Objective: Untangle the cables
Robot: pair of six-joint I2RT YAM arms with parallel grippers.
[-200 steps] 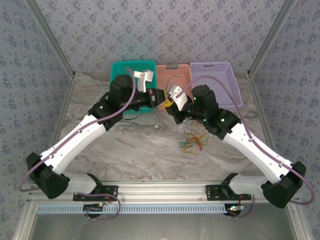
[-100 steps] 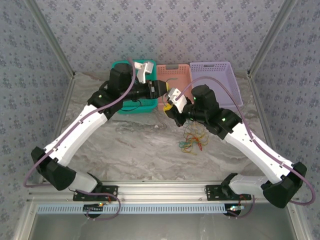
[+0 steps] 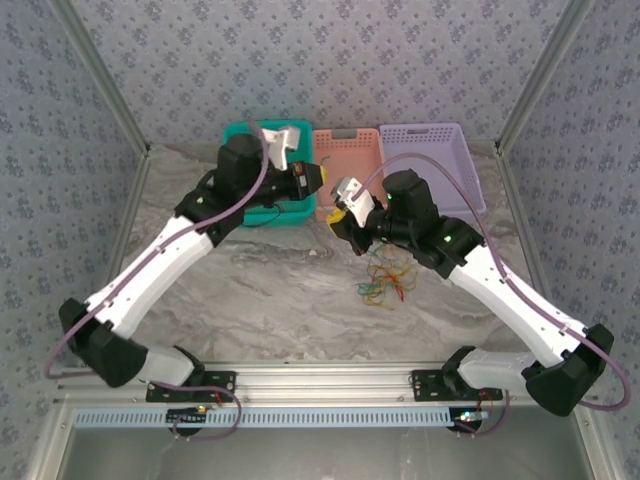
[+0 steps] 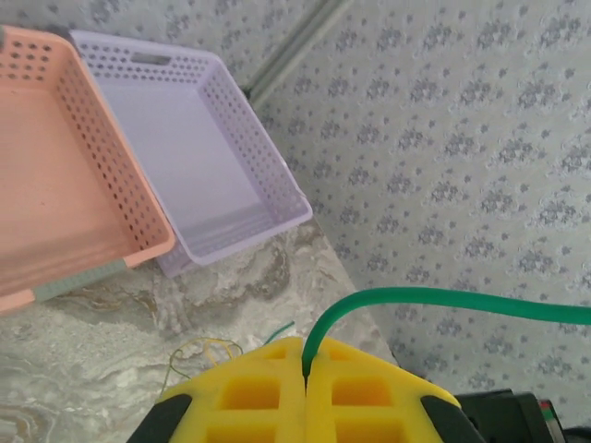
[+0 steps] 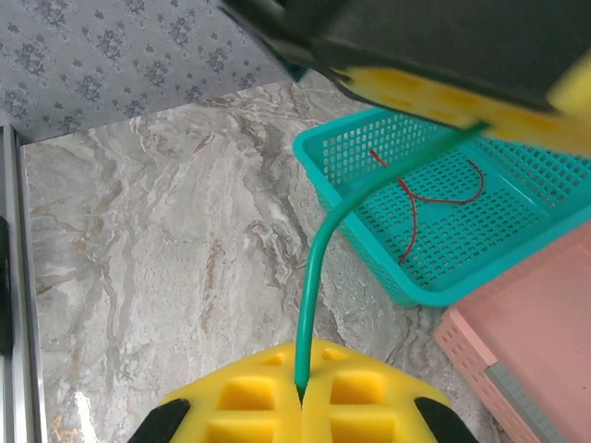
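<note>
cable (image 5: 411,217), red, in teal basket (image 5: 462,268)

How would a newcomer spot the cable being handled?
Find the pink basket at the far edge; the left claw and right claw meet before it. The green cable spans them, pinched by both, unlike the loose tangle on the table.

Bright even light, soft shadows.
</note>
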